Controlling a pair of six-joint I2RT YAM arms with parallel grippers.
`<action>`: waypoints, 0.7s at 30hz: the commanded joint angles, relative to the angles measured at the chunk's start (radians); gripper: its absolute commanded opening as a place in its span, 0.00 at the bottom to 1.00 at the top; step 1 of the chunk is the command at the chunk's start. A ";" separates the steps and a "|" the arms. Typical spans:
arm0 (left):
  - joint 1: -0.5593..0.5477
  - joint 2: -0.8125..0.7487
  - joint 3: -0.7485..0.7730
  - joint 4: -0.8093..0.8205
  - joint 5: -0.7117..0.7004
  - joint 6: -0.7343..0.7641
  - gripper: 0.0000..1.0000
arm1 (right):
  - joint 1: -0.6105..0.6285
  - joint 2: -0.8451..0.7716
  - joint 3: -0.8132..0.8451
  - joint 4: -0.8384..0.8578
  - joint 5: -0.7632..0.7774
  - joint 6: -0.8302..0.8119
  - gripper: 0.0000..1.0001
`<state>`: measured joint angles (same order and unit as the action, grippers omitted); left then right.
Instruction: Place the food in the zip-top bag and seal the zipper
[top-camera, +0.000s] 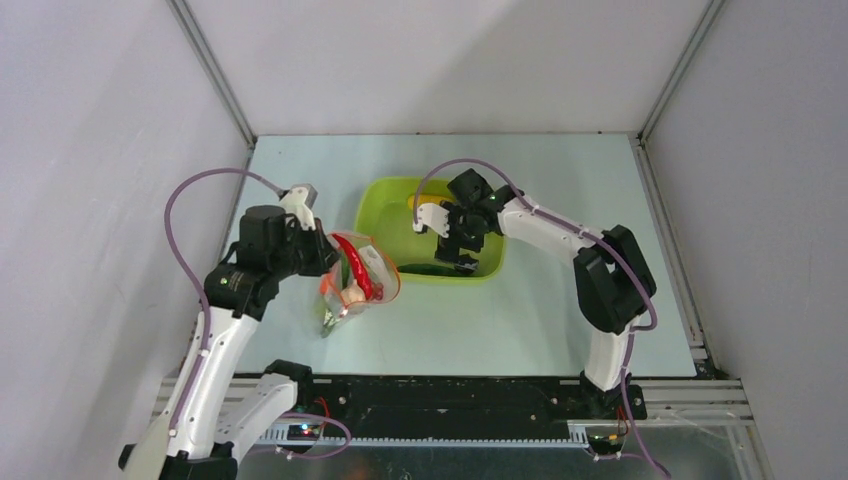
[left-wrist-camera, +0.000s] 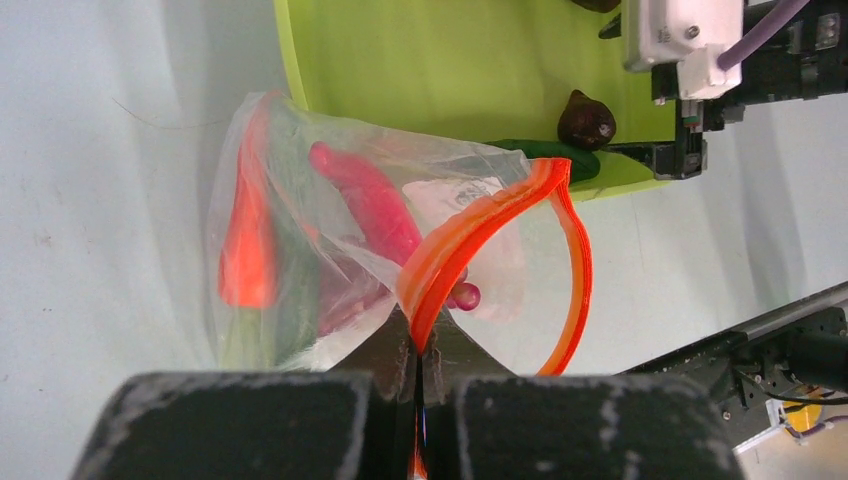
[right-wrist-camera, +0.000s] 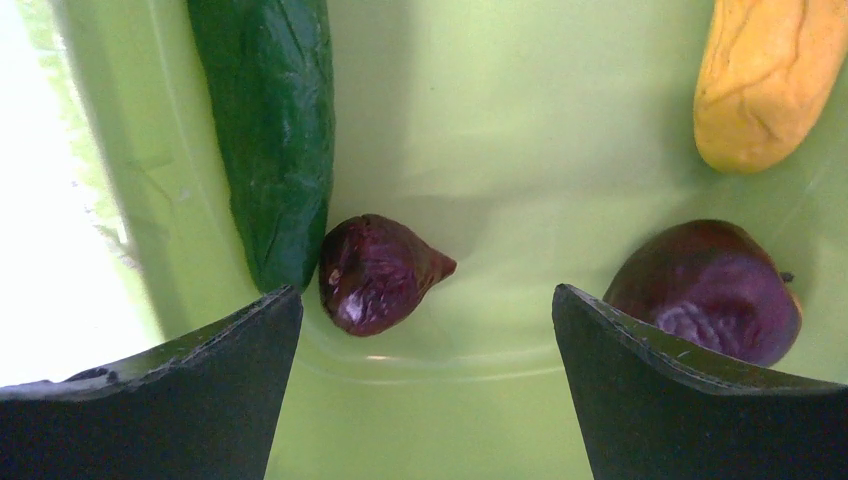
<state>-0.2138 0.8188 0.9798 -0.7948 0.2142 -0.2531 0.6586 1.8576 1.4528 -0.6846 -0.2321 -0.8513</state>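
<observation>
Through the crumpled film of the zip-top bag (left-wrist-camera: 290, 160), the left wrist view shows only some contents plainly. An orange carrot (left-wrist-camera: 248, 250) lies at the left with a red chili (left-wrist-camera: 370, 200) beside it. The green, pale and purplish shapes lower down are too smeared to name. The left gripper (left-wrist-camera: 418, 345) is clenched on one end of the zipper (left-wrist-camera: 480, 225), and its own bulk cuts off the bag's bottom (no slider shows). The mouth gapes in a loop just beside the near-left corner of the lime-green tray (top-camera: 385, 195). Whether the bag touches the table (top-camera: 560, 330) cannot be told.

In the right wrist view, a green cucumber (right-wrist-camera: 275, 120) lies along the tray's left wall and runs off the top edge. A small maroon piece (right-wrist-camera: 375, 272) touches its end. A larger dark maroon ball (right-wrist-camera: 710, 290) sits partly behind the right finger, and a long yellow piece (right-wrist-camera: 765, 75) is cropped at the corner. The right gripper (right-wrist-camera: 428, 330) hangs spread wide, holding nothing. Its gap spans the tray floor between the two maroon pieces.
</observation>
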 joint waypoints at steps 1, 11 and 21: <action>-0.001 0.025 0.057 0.046 0.038 0.016 0.00 | -0.011 0.060 0.024 0.038 -0.025 -0.116 1.00; -0.001 0.066 0.103 -0.013 -0.005 0.073 0.00 | -0.005 0.193 0.112 0.021 -0.040 -0.146 0.98; -0.001 0.100 0.110 -0.015 -0.013 0.079 0.00 | -0.029 0.237 0.127 0.121 -0.036 -0.039 0.89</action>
<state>-0.2138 0.9215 1.0409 -0.8261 0.2119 -0.2001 0.6476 2.0724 1.5429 -0.6182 -0.2680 -0.9485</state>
